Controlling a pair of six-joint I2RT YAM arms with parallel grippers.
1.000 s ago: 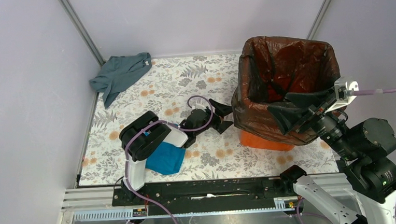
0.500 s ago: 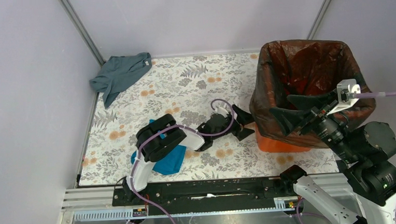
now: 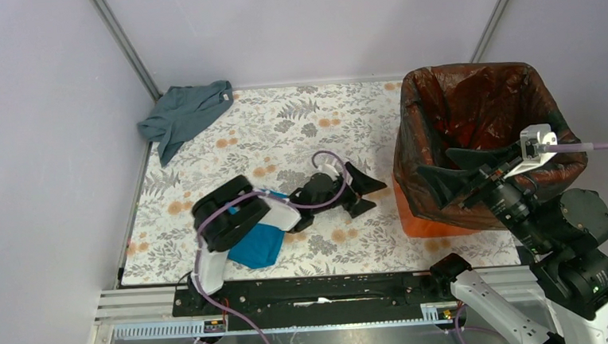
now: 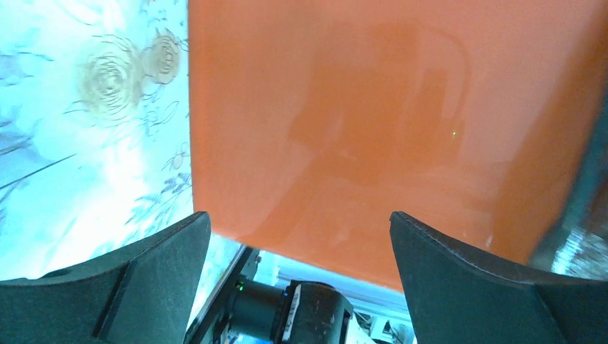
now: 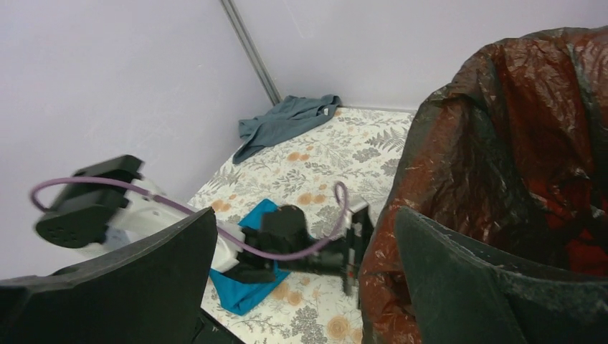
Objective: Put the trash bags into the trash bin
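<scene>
The orange trash bin (image 3: 425, 219) stands at the right of the table. A dark red-brown trash bag (image 3: 480, 105) lines it and hangs over its rim and sides. My left gripper (image 3: 372, 197) hovers low over the table just left of the bin, open and empty, pointing at the bin's wall. That orange bin wall (image 4: 401, 122) fills the left wrist view beyond the open gripper (image 4: 297, 236). My right gripper (image 3: 436, 165) hovers open at the bin's near rim with nothing in it. Its wrist view has the bag (image 5: 502, 158) beside the right finger.
A grey cloth (image 3: 184, 115) lies crumpled in the back left corner. A blue cloth (image 3: 257, 245) lies under my left arm near the front edge. Walls with metal posts close in the floral tablecloth (image 3: 282, 133) on the left, back and right.
The bin has slid to the right, with my left gripper following it rightward along the table. The right gripper has hardly moved.
</scene>
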